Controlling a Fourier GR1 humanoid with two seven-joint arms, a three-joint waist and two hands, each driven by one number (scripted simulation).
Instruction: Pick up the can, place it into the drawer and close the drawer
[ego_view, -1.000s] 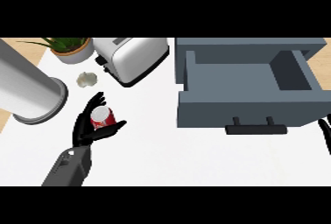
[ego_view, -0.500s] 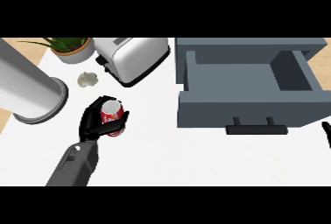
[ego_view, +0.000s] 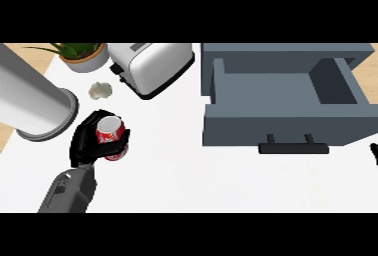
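White kitchen counter (ego_view: 221, 175), seen steeply from above; a strip of wood-toned surface shows along its left edge.

Item: grey drawer (ego_view: 284, 97), far right. Pulled open, interior bare and visible, front panel facing near, black handle (ego_view: 293, 147) on that panel.

Item: can (ego_view: 111, 137), red with a pale top. Left of centre on the counter, well apart from the drawer, tilted with its top toward the far side. Whether it touches the counter cannot be told.

Item: left hand (ego_view: 85, 147), black, on a grey forearm entering from the near left. Fingers and thumb are curled round the can, covering much of its body; the can's top and part of its red side show between them.

Item: right hand (ego_view: 374, 152). Only a dark sliver at the right edge, near the drawer's front corner. Finger position cannot be told.

Item: large metal cylinder (ego_view: 33, 107), far left, just beside the left hand on its far-left side.

Item: toaster (ego_view: 151, 67), white with dark trim, far centre-left, set at an angle just left of the drawer.

Item: potted plant (ego_view: 81, 55), green leaves in a pale pot, far left, beside the toaster.

Item: small pale object (ego_view: 100, 90), lying between the cylinder and the toaster, far of the can; its kind cannot be told.
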